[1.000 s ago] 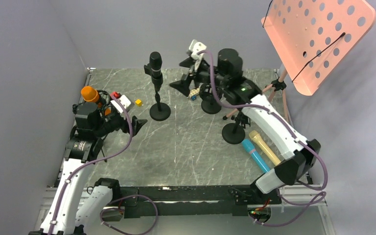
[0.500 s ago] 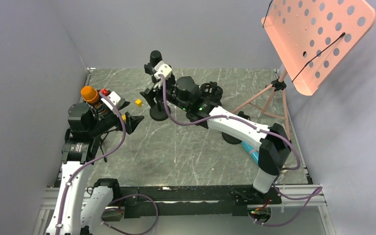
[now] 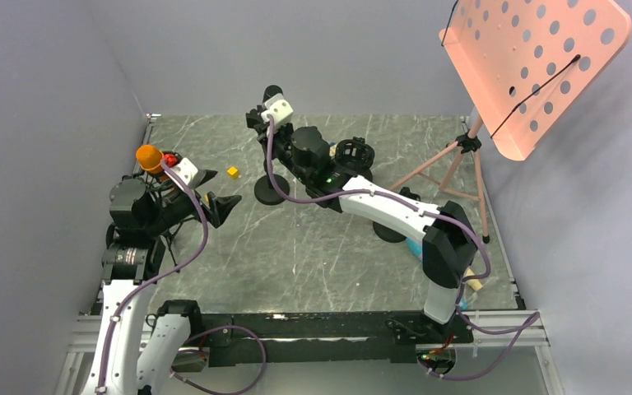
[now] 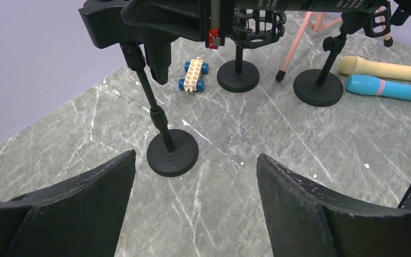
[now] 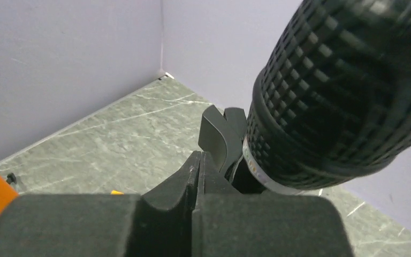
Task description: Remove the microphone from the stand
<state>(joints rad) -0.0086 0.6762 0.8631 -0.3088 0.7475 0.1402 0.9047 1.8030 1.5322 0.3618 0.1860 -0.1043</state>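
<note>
The black microphone [image 3: 273,92] sits in the clip [image 5: 222,134] of a black stand whose round base [image 3: 270,191] rests at the back left-centre of the table. In the right wrist view its ribbed head [image 5: 342,91] fills the upper right. My right gripper [image 5: 200,160] is shut, its pads pressed flat together with nothing between them, just left of the clip and the microphone. From above, that gripper [image 3: 257,120] is at the stand's top. My left gripper [image 4: 195,176] is open and empty, high over the table in front of the stand base [image 4: 172,152].
An orange microphone [image 3: 149,155] stands at the far left behind the left arm. A yellow block [image 3: 233,172], a toy car [image 4: 195,74], two more stand bases [image 4: 238,75] [image 4: 318,87], a blue microphone [image 4: 388,88] and a cream one [image 4: 385,68] lie about. A pink music stand [image 3: 535,66] rises at right.
My right arm swung from the back right across to the left stand's top, and its jaws went from open to shut. The left arm drew slightly left.
</note>
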